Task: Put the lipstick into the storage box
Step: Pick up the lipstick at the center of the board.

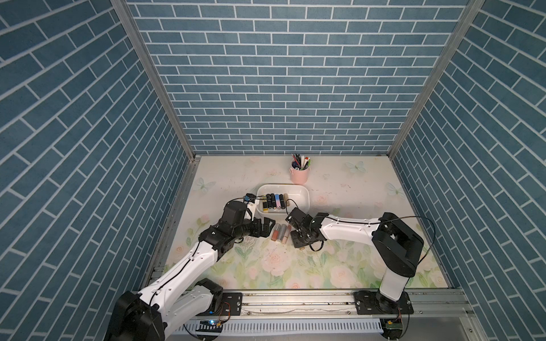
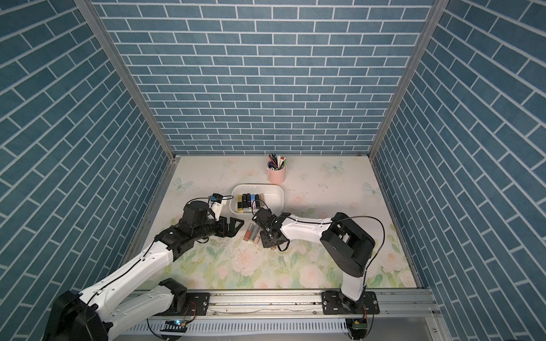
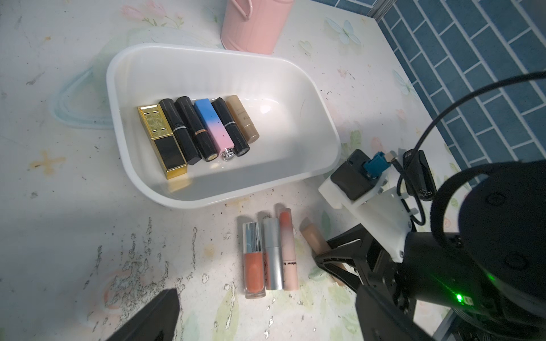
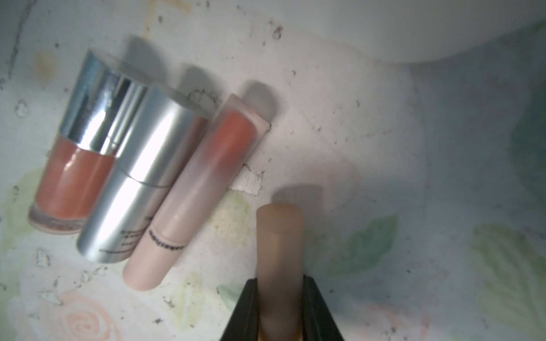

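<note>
Holding: the right gripper [image 4: 280, 280] has its fingers pressed on both sides of a beige lipstick [image 4: 279, 242], grasping it around its middle.
Task item: the beige lipstick sits low at the flowered table [image 1: 339, 206], just near of the storage box [image 3: 206, 71] and outside it. It rests on the table.
Idle arm: the left gripper [image 1: 267, 227] has its fingers spread wide, grasping nothing, just left of the tubes on the table.
Table row: three loose tubes [image 3: 270, 251] lie side by side between the two grippers, just left of the beige lipstick.
Box contents: six lipsticks [image 3: 204, 127] lie in a row toward the left end.
Far side: a pink cup [image 1: 300, 175] of pens stands just beyond the storage box.
</note>
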{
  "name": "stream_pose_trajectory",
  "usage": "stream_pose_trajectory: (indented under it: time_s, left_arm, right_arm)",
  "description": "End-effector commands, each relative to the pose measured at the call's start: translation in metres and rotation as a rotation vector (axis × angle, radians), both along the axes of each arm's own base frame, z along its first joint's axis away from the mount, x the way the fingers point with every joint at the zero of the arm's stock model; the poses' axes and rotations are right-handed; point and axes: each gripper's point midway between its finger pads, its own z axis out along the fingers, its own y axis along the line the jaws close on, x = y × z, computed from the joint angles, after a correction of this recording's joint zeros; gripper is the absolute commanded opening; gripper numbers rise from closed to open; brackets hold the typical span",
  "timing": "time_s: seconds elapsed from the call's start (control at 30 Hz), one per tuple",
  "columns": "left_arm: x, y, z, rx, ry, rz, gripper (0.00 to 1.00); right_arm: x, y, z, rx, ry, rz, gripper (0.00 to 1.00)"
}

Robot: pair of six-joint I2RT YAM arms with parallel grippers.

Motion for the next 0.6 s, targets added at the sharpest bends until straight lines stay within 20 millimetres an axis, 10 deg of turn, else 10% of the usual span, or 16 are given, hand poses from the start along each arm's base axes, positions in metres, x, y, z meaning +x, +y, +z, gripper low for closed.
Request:
stream_pose_trajectory:
  time_s: [0.0, 0.33, 0.57]
  left_arm:
    - [0.000, 0.000, 0.000, 0.004, -0.010, -0.006, 1.00]
    - [-0.004, -0.018, 0.023, -0.108, -0.036, -0.074, 1.00]
    - [-0.016, -0.047, 0.073, -0.351, -0.105, -0.210, 1.00]
  right_arm:
    - [-0.008, -0.014, 0.008, -0.030, 0.002, -0.015, 0.18]
    - [0.014, -0.015, 0.070, 0.163, -0.081, -0.051, 0.17]
    - [0.036, -0.003, 0.170, 0.773, -0.130, -0.127, 0.17]
